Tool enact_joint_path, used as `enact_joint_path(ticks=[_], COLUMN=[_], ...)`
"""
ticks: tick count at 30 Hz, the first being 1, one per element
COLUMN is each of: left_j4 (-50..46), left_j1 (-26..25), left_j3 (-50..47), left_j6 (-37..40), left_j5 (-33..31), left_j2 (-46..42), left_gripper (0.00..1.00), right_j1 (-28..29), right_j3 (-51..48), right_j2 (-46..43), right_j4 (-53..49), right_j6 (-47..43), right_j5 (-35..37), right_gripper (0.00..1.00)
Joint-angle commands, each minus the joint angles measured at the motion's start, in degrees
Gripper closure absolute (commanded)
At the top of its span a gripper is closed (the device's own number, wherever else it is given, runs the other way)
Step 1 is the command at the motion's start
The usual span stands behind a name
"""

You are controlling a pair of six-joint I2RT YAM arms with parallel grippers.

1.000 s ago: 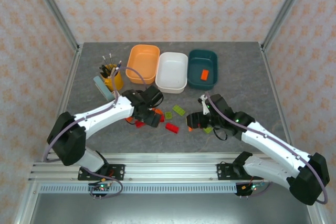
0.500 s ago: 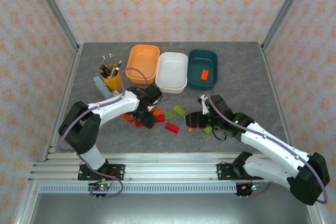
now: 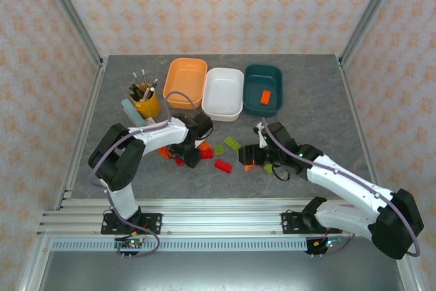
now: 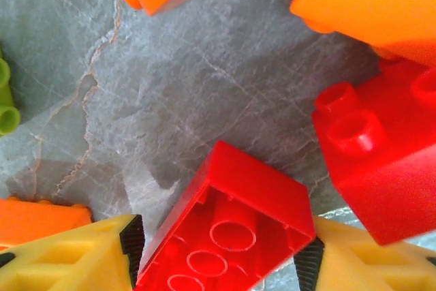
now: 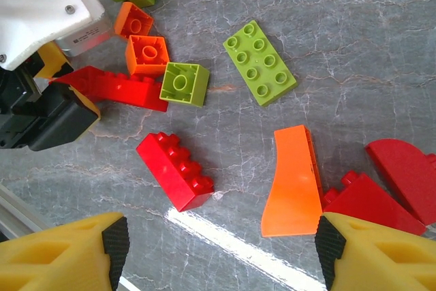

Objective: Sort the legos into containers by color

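Okay, red plastic brick [image 4: 235, 216] lies flipped between the yellow fingers of the left gripper [image 4: 221, 253], hollow underside and round tubes facing the wrist camera. Long axis runs diagonal, upper right to lower left in the left wrist view, skewed to the jaws. Jaws still closing, wider than its width: not yet clamped on the brick. Cannot tell if it is off the grey marbled tabletop [image 4: 204, 80]. Spot: near side of the white rounded plastic tub [image 3: 223, 95], a little to its left. Right gripper [image 5: 218, 257] spread wide, nothing between its fingers, nothing touched; hangs on the white tub's near side too, off to the right. Ahead of it an orange wedge brick [image 5: 291, 185], long axis up-down in the right wrist view, narrow end away from the fingers. Red studded brick [image 5: 175, 172] beside it, studs sideways, axis diagonal. Small orange brick [image 3: 266, 96] rests in the dark teal tub [image 3: 255, 83], just right of the white tub.
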Motion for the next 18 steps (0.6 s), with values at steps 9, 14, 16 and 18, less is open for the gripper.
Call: enact_joint_path(ticks=[9, 14, 16, 18], left_j4=[1.7, -3.7, -6.7, -9.2], left_j1=[0.2, 0.3, 0.7, 2.1], left_j3=[-2.3, 0.8, 4.6, 10.0], left_j6=[-1.6, -5.0, -7.0, -8.7], left_j5=[-0.7, -2.5, -3.1, -2.8], left_j2=[-1.5, -6.6, -9.0, -10.0], left_gripper=[0.71, 0.71, 0.71, 0.71], right_j1=[0.3, 0.3, 0.3, 0.3], right_j3=[2.2, 6.4, 9.6, 13.3], right_j2=[1.6, 1.3, 1.1, 2.0], right_j4=[1.0, -1.3, -1.4, -0.6], right_j6=[0.6, 0.5, 0.5, 0.7], right_j5=[1.5, 3.4, 4.8, 6.6], right_gripper=[0.28, 0.29, 0.3, 0.3])
